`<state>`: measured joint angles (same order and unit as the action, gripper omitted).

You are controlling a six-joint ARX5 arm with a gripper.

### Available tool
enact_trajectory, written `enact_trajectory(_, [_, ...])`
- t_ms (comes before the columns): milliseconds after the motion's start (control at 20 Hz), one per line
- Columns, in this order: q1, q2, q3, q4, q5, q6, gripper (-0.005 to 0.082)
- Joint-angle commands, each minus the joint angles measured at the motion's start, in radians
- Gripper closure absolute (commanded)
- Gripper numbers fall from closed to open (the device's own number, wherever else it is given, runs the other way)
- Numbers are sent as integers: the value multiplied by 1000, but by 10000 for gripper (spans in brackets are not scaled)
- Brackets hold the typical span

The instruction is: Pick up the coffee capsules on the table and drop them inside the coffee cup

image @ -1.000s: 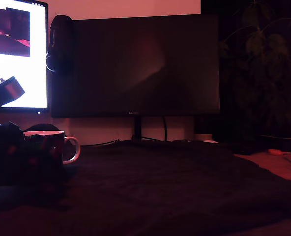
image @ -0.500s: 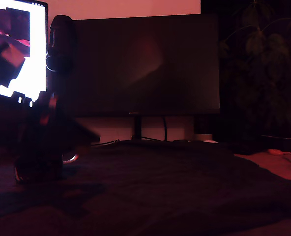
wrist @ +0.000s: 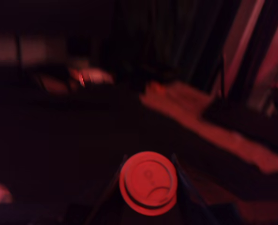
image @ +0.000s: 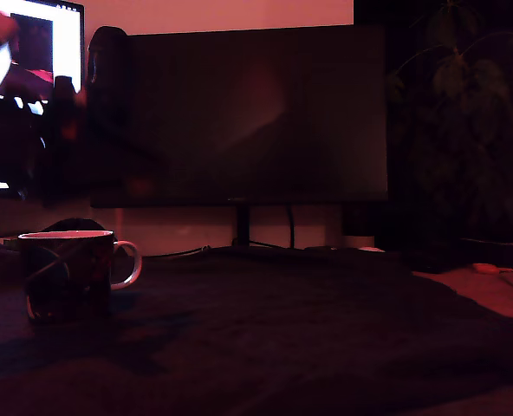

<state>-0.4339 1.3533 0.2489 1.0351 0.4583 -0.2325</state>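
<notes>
The gripper [wrist: 148,187] grips a round orange-red-rimmed capsule [wrist: 148,182]; carrying underway, next bring it above the dark banded mug [image: 66,273].

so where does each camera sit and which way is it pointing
Exterior view: low, near table height, looking across the dark cloth at the mug and the monitor; the arm shows as a blurred dark shape at upper left.
Wrist view: on the wrist, looking out past the gripper, which holds a red-rimmed capsule, over the cloth.
Shared: only the dark cloth for sure; the mug is not clearly visible from the wrist.
</notes>
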Motion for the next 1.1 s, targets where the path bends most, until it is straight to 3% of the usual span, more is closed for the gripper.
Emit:
enact_trajectory(0, [20, -37, 4, -29, -24, 25, 540])
enact_trajectory(50, [31, -58, 4, -67, -47, 29, 540])
enact_trajectory(250, [59, -151, 10, -228, -187, 151, 540])
enact_trajectory(500, [59, -181, 128, -574, -301, 215, 540])
enact_trajectory(700, [60, -167, 231, -753, -377, 214, 539])
enact_trajectory(1050, [78, -36, 310, -857, -389, 206, 538])
